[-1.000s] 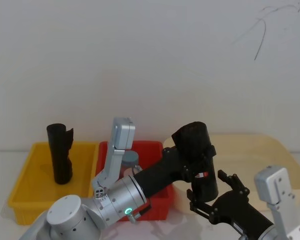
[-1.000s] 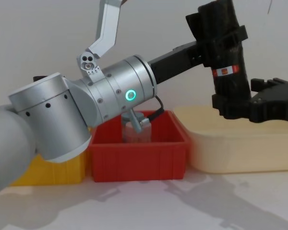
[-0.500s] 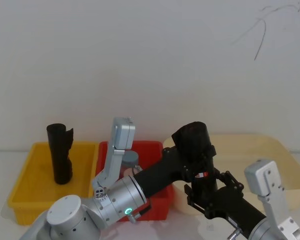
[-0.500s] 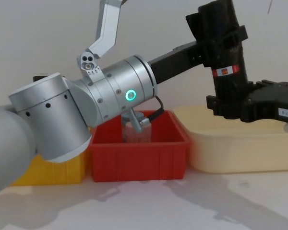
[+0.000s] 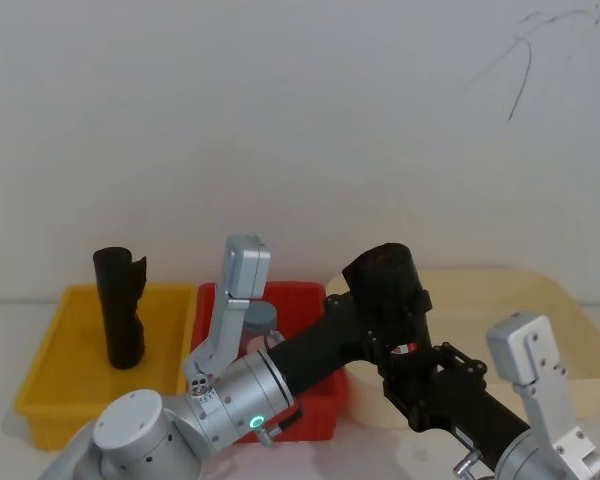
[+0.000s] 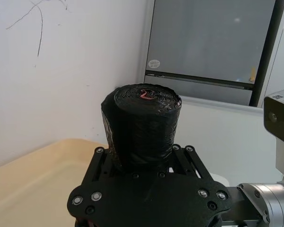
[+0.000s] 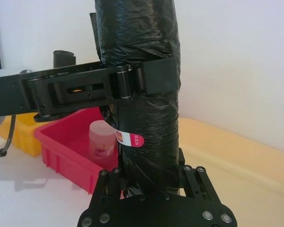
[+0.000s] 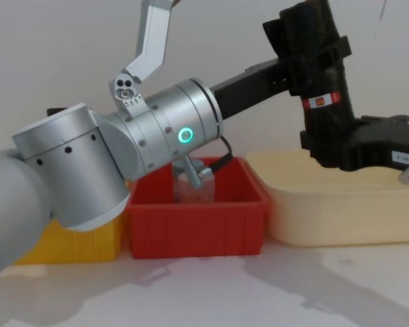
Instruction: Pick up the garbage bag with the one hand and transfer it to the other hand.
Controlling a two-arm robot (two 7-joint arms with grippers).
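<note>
Nearest in the chest view, the silver left arm point(image 8: 88, 177) spreads across the left side of the frame, with a green ring light point(image 8: 185, 135) glowing at its centre. Below and behind it, in the lower middle, sits a red bin point(image 8: 198, 231) holding a clear bottle point(image 7: 102, 142) with a pink label too small to read. A yellow bin point(image 8: 88, 248) shows at the lower left. In the upper right, the left gripper point(image 8: 312, 60) is clamped around the upper part of the garbage bag point(image 8: 327, 116) and holds it upright in the air above a cream tub point(image 8: 341, 218). A white-and-red label point(image 8: 318, 101) bands the bag just under that grip, but its print is too small to read. A curled red mark point(image 6: 146, 93) shows on the bag's top end. The right gripper point(image 8: 337, 146) comes in from the right edge and surrounds the bag's lower end; I cannot tell whether it is squeezing. It carries a white sticker point(image 8: 400, 157) whose print is illegible. Farther back, in the left of the head view, a second black roll point(image 5: 120, 310) stands upright in the yellow bin. Behind everything, the white wall point(image 5: 280, 120) has a thin dark scribble point(image 5: 525, 60) in the upper right corner.
</note>
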